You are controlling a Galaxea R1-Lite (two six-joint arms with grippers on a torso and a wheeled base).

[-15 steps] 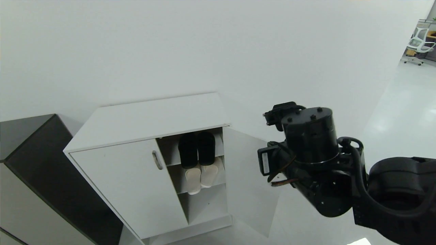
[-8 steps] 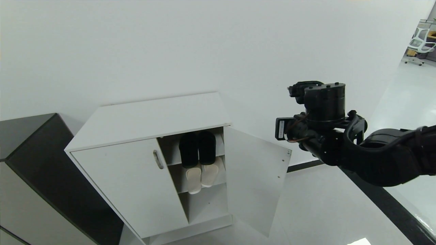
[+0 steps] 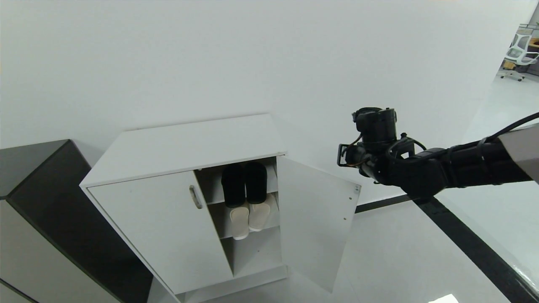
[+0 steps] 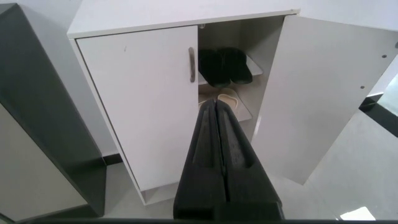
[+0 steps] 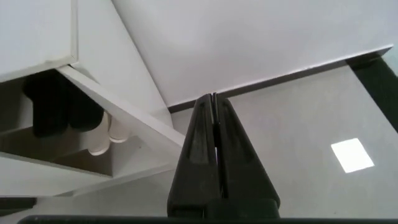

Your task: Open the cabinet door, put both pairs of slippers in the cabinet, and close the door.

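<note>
Cabinet [image 3: 185,143] stands against the far wall, white. Its left door [image 3: 160,227] is closed, with a small handle [image 3: 195,197] at its right edge. Its right door [image 3: 313,219] is swung wide open toward me. Both pairs are inside the right compartment: black slippers [image 3: 244,183] on the top shelf, white slippers [image 3: 248,216] on the shelf just below. Both have their ends poking out past the shelf fronts. The bottom space is bare.

My right arm [image 3: 421,168] stretches in from the right, with its wrist up in the air just right of the open door's top corner, apart from it. Right gripper [image 5: 214,99] has its fingers pressed together, holding nothing. Left gripper [image 4: 216,102] also has its fingers together and empty, pointing at the cabinet front near the gap between the doors.

A dark cabinet [image 3: 50,189] sits just left of the white one. A black floor stripe [image 3: 463,240] runs on the right.
</note>
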